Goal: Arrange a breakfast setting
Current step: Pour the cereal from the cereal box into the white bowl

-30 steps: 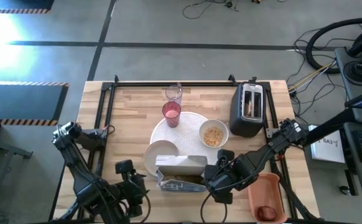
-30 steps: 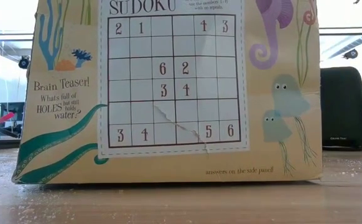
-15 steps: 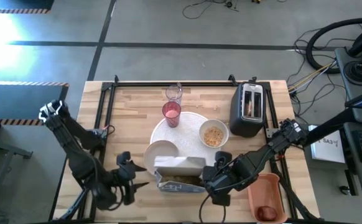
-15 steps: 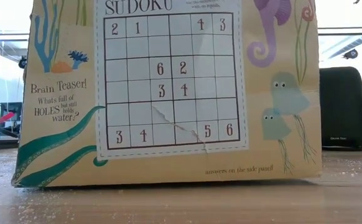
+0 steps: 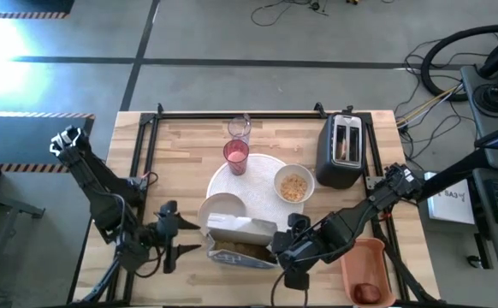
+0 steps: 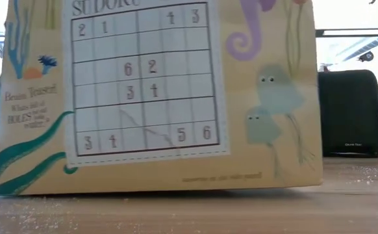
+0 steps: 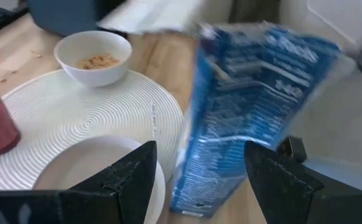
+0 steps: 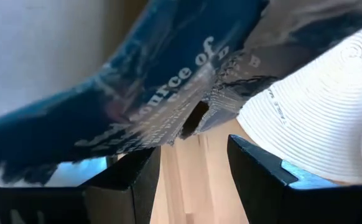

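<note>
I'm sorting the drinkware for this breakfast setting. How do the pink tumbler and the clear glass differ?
The pink tumbler is opaque pink, while the clear glass is see-through. The tumbler stands on the large white placemat's edge; the glass stands on bare wood beyond it. From above, the tumbler looks slightly wider. Both stand upright, close together, far from either gripper.
</note>
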`<state>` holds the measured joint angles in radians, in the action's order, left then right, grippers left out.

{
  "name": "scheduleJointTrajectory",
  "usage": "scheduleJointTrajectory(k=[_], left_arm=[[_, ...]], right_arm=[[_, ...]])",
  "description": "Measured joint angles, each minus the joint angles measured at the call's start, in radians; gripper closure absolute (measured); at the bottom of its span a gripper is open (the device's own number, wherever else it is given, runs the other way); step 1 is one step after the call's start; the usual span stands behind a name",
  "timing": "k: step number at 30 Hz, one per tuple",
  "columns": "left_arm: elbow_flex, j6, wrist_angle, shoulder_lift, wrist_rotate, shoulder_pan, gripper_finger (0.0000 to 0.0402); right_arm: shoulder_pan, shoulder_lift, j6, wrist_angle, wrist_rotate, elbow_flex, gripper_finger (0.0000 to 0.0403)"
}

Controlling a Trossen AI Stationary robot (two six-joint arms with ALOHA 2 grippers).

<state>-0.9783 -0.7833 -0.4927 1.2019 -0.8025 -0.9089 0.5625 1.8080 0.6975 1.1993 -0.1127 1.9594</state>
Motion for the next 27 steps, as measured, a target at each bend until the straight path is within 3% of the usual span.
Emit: scheduleJointTrajectory(k=[11,27], left_arm=[[0.001,-0.01,-0.06,-0.024,0.091,-0.015,0.0177],[0.002,0.146,-0.058,0.015,0.164,-0.028,0.0177]], right_arm=[[0.0,0.0,0.0,-0.067,0.0,0.0,0.0227],[0.0,0.0,0.0,-0.083,-0.001,0.0,0.0227]])
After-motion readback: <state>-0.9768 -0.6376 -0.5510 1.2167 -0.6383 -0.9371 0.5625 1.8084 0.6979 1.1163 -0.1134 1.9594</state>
